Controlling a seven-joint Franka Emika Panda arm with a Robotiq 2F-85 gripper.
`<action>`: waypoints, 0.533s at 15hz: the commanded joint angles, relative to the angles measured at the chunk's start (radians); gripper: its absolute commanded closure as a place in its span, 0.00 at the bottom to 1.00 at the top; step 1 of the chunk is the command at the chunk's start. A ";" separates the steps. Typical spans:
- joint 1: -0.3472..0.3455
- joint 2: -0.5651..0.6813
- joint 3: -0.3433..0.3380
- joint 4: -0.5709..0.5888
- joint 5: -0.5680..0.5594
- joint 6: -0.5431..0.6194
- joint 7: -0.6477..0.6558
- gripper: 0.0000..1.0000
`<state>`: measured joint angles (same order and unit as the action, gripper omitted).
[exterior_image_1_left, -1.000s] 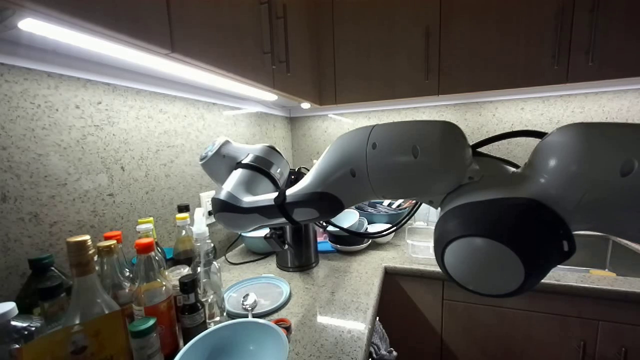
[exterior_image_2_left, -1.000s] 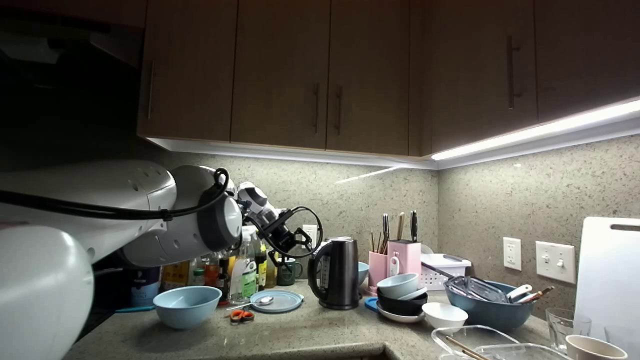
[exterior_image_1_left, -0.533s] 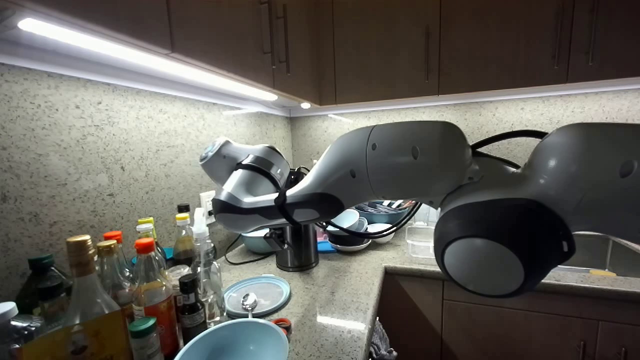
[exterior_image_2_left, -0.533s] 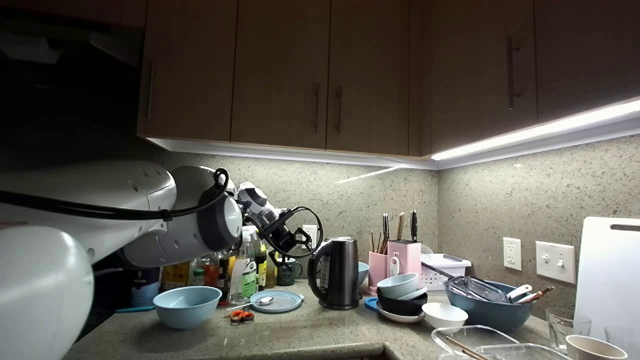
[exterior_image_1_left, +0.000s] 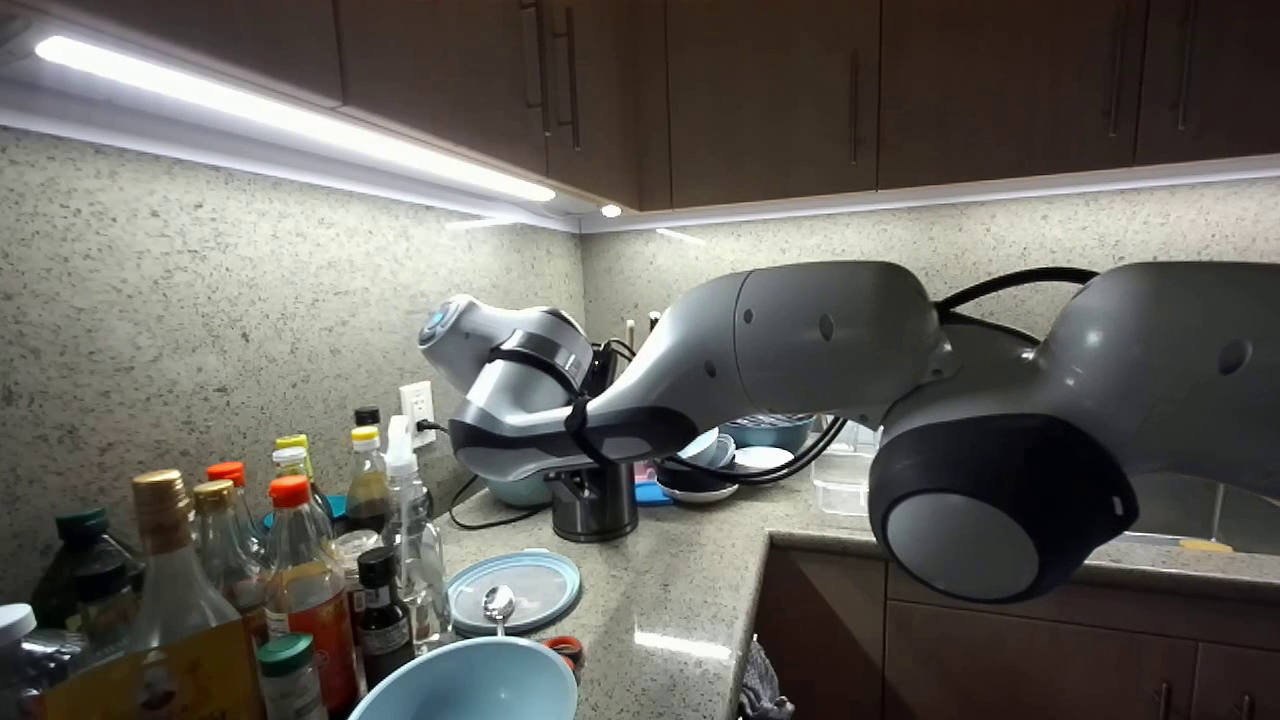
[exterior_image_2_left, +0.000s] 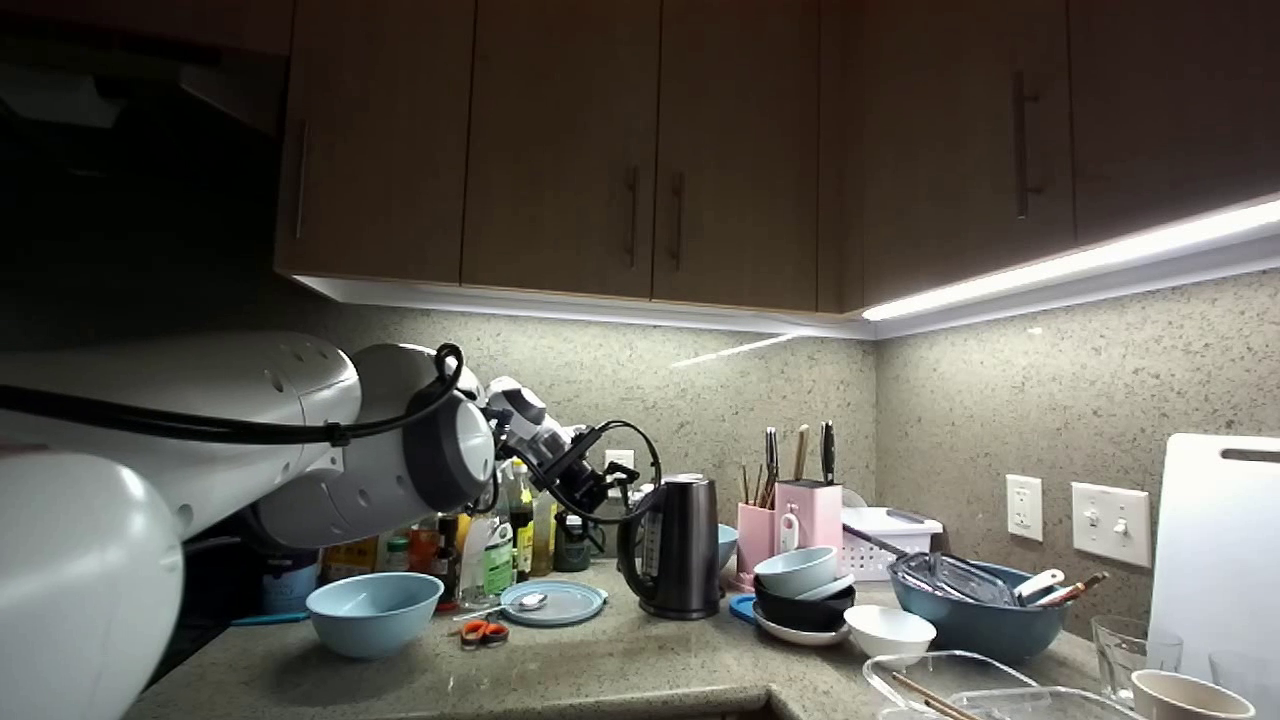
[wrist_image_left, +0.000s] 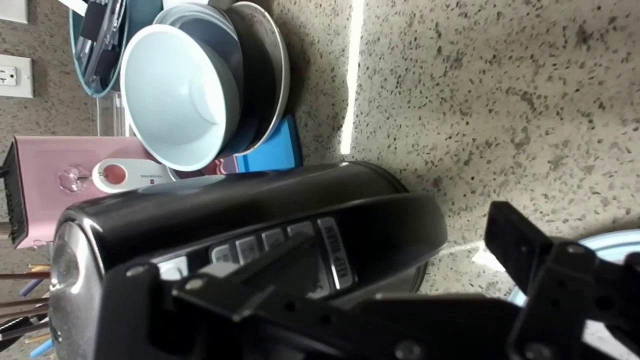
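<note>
"Two fingers in wrist view, yeah? How far apart?"

"V wide, spread w/ a big gap. Handle of the dark kettle shows btwn 'em."

"Touching it?"

"Can't tell. One of 'em overlaps the kettle in wrist view, but depth's unclear. In an exterior view they hang just beside the handle's top."

"And kettle's where?"

"Upright on the speckled desk, nr the back wall, handle toward the arm. Pink knife block & stacked bowls on its other side."

"Rest of the desk?"

"Round blue lid nr the kettle, spoon resting across its rim. Orange-handled scissors just beside that, then a lt-blue bowl. Bottles crowded along the wall, incl. a clear spray bottle. Past the stack: sm. white bowl, then a big blue basin w/ utensils. Clear tubs nearer the cam, chopsticks on 'em, plus a beige cup."

"Room?"

"Kitchen corner. Brown cabs overhead, lit strip under 'em, speckled wall w/ outlets. White cutting board stands at one end; sink partly hidden behind the arm in an exterior view. Grey cloth hangs below the desk's edge."
</note>
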<state>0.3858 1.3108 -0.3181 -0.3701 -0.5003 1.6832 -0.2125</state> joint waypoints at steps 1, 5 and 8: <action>-0.020 0.004 0.000 -0.016 -0.007 0.025 -0.026 0.00; -0.023 0.003 0.008 -0.018 0.002 0.020 -0.028 0.00; -0.030 0.012 0.013 -0.024 0.008 0.012 -0.028 0.00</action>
<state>0.3820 1.3114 -0.3183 -0.3704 -0.5003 1.6822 -0.2125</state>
